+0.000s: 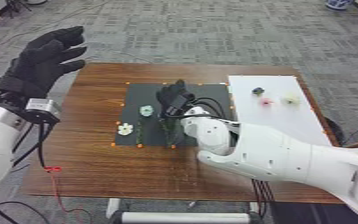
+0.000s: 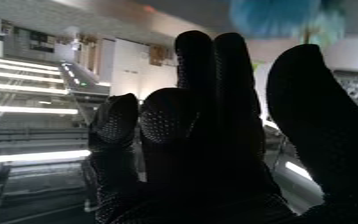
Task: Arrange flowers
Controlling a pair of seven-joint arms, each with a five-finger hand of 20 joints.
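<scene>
Flower [image 1: 146, 110] pale, ruffled, on dark mat [image 1: 142, 92]; fabric-gloved right hand [image 1: 175, 95] loosely open, hold unclear.

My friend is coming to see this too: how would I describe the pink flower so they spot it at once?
On the brown table, find the white sheet to the right of the dark mat. On its far half lie three small flowers; the pink flower is left of the cream flower and nearer the robot than the dark flower.

At least five flowers [image 1: 125, 129], two sheets [image 1: 278, 120], one table [image 1: 95, 175]
</scene>
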